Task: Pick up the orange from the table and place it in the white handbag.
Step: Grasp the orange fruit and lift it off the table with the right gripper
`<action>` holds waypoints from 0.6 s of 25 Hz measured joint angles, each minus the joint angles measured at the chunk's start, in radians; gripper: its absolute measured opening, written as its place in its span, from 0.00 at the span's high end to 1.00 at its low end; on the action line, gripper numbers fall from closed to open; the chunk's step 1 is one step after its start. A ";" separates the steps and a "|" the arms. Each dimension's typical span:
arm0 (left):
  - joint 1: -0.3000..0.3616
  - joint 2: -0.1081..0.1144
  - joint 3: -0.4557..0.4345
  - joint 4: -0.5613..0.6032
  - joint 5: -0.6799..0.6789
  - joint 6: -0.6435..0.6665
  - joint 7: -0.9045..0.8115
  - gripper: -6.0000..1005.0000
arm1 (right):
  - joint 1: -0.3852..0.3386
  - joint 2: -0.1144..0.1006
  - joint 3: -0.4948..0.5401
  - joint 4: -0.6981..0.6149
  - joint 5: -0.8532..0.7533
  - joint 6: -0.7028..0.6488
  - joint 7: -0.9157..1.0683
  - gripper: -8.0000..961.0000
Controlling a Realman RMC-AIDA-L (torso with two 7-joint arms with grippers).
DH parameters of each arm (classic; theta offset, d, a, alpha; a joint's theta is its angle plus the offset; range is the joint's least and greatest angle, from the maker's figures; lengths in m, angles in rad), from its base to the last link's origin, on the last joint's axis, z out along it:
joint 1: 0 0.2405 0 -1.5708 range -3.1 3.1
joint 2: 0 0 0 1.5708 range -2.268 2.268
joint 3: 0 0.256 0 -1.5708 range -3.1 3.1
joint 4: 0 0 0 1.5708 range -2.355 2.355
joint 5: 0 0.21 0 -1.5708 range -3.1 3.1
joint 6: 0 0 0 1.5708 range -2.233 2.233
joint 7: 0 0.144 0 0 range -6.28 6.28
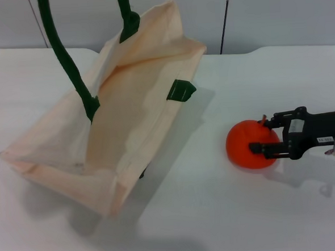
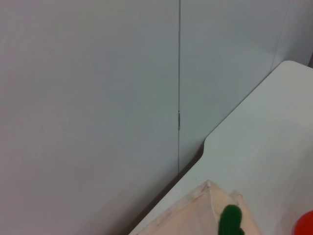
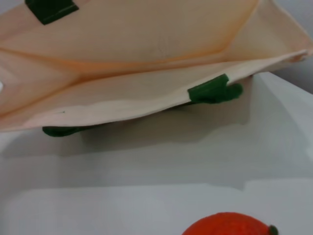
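The orange (image 1: 245, 146) sits on the white table (image 1: 218, 213) at the right. My right gripper (image 1: 260, 134) reaches in from the right edge, with one black finger on the orange's far side and one across its near side, still open around it. The orange's top also shows in the right wrist view (image 3: 227, 225). The white handbag (image 1: 127, 116) stands tilted at the left with its mouth open and its dark green handles (image 1: 60, 46) rising out of the top of the view. In the left wrist view the bag's top corner (image 2: 205, 210) and a handle (image 2: 230, 220) show. My left gripper is out of view.
A grey panelled wall (image 1: 263, 11) runs behind the table. A green tab (image 1: 180, 90) sticks out of the bag's side toward the orange. Bare tabletop lies between bag and orange and along the front.
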 joint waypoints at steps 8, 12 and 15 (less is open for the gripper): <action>-0.002 -0.001 0.000 0.000 -0.001 0.000 -0.001 0.88 | 0.005 -0.004 0.001 0.001 0.000 0.001 -0.034 0.51; -0.007 -0.002 0.000 0.000 -0.002 0.000 -0.001 0.88 | 0.004 -0.006 0.002 0.002 0.000 0.028 -0.048 0.64; -0.008 -0.003 0.000 0.000 -0.002 0.000 0.000 0.88 | 0.000 -0.008 0.010 -0.006 0.033 0.099 -0.074 0.68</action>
